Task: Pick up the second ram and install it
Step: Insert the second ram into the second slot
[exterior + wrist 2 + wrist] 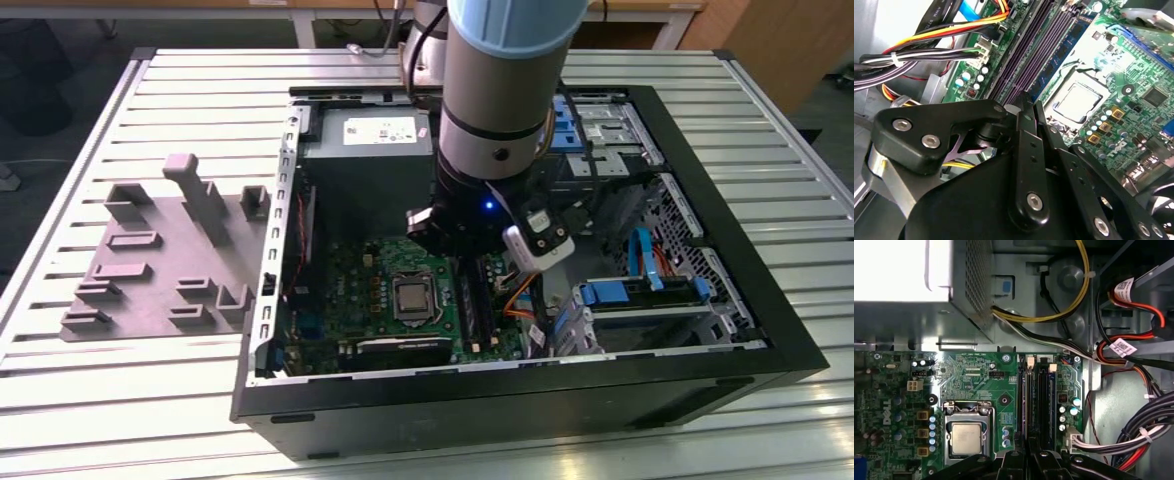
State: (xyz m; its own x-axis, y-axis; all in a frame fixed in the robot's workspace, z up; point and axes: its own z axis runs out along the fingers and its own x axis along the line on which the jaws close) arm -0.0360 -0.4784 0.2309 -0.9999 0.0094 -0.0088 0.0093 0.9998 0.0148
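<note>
- We are seeing a thin blue-green ram in the second wrist view. It is standing in the black slots, on the side nearest the CPU. We cannot tell whether it is the second stick.
- The gripper is hanging just over the near end of those slots. Its fingers are clenched together with barely a slit between them. We cannot tell whether they are pressing on the ram or nipping its edge.
- In the first wrist view the gripper is sitting in line with the slots, with the CPU to one side.
- Coloured cables are running beside the motherboard.
- In the exterior view the arm is reaching down into the open case at the frame's centre, with the gripper low over the motherboard.
- A grey fixture is lying at the frame's left on the slatted table.
</note>
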